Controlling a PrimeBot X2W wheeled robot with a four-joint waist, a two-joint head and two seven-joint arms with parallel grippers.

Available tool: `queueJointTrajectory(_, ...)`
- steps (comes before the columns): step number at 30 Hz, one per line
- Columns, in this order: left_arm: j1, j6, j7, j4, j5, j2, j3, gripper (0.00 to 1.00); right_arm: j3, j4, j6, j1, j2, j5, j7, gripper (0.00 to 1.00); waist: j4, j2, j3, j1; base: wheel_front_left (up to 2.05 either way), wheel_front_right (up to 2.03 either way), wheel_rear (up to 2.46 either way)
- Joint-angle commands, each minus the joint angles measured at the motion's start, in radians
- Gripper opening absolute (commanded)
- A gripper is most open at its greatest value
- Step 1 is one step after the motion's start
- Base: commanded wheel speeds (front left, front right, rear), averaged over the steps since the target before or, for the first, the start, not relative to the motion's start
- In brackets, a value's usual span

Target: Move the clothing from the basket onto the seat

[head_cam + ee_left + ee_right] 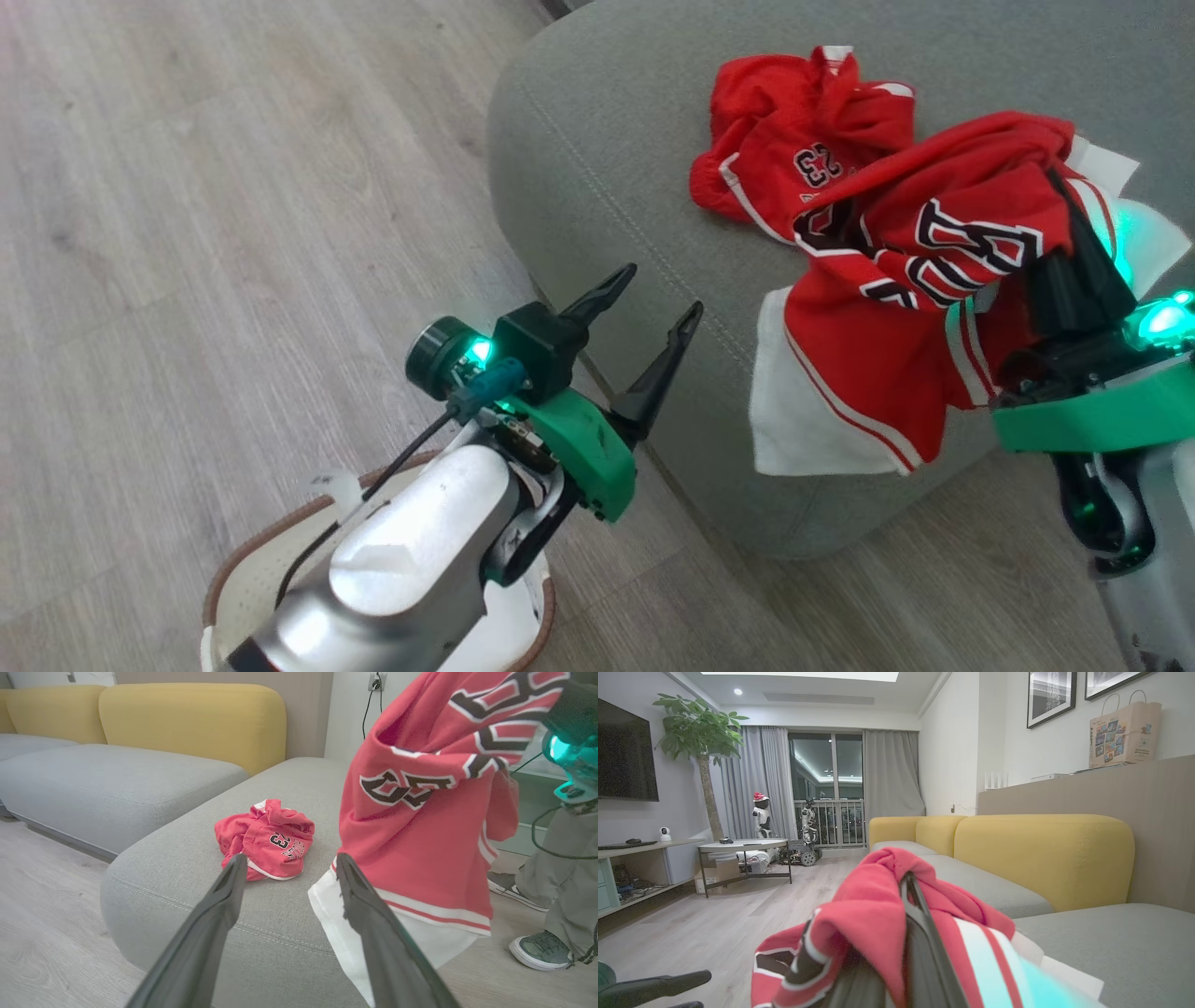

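Head view | clothing [868, 355] red, white-trimmed | one piece [775, 140] crumpled on seat [597, 140]

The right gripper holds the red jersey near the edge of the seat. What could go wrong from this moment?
1. The red basketball jersey with white trim hangs partly past the rounded edge of the grey-green fabric seat; released here, it may slide to the wooden floor.
2. Its cloth drapes over the shut right gripper, so it might cling when the jaws open.
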Motion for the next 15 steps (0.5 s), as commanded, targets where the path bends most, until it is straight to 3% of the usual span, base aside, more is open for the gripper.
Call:
queueJointTrajectory(1, -0.056, -0.004, -0.012, -0.019, -0.002, 0.001, 0.032, 1.00, 0.005, -0.044, 0.000, -0.011, -0.018, 0.010, -0.006, 0.00, -0.011, -0.0001, 0.004, 0.0000, 0.00, 0.00, 0.00)
queueJointTrajectory(8, -0.068, -0.010, -0.016, 0.000, -0.005, -0.007, 0.024, 1.00, -0.011, -0.045, 0.000, -0.060, -0.043, 0.021, -0.006, 0.00, -0.009, -0.0001, 0.024, 0.0000, 0.00, 0.00, 0.00)
queueJointTrajectory(15, -0.096, -0.006, -0.011, 0.007, 0.001, -0.018, 0.017, 1.00, 0.006, 0.078, 0.000, -0.240, -0.116, 0.079, -0.006, 0.00, 0.031, -0.0001, 0.081, 0.0000, 0.00, 0.00, 0.00)
